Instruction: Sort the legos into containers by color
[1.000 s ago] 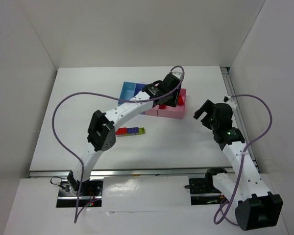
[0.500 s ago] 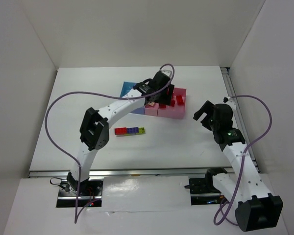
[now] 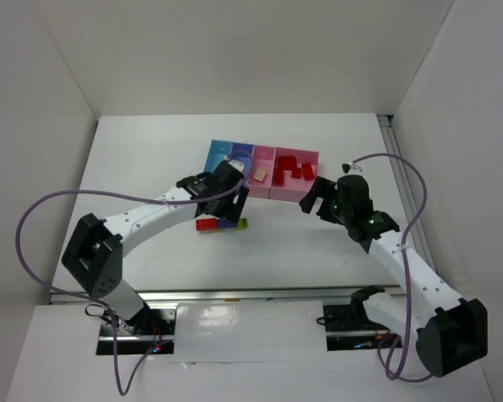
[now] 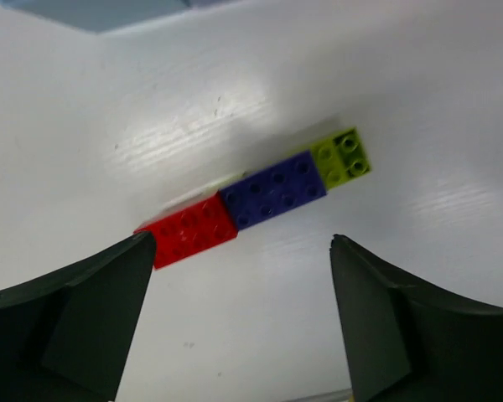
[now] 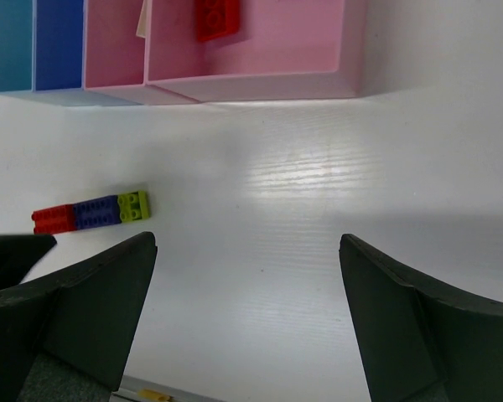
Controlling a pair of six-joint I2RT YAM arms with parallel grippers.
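Note:
Three legos lie joined in a row on the table: red (image 4: pixel 189 234), purple-blue (image 4: pixel 275 188), yellow-green (image 4: pixel 342 157); the row (image 3: pixel 224 224) is just in front of the containers (image 3: pixel 235 189). My left gripper (image 4: pixel 243 318) hangs open just short of this row, with nothing between its fingers. Red legos (image 3: pixel 293 172) lie in the wide pink bin (image 5: pixel 318 50). A whitish lego (image 3: pixel 258 174) lies in the narrow pink bin (image 5: pixel 113 42). My right gripper (image 5: pixel 247 310) is open and empty over bare table in front of the wide pink bin.
The light blue bin (image 5: pixel 12 42) and darker blue bin (image 5: pixel 59 42) are at the row's left end. White walls enclose the table on three sides. The left arm (image 3: pixel 151 216) stretches across the table's left half, and its purple cable (image 3: pixel 33 226) loops out to the left.
My left gripper has opened and drawn back from over the pink bins to the row of legos on the table. My right arm has swung left toward the bins.

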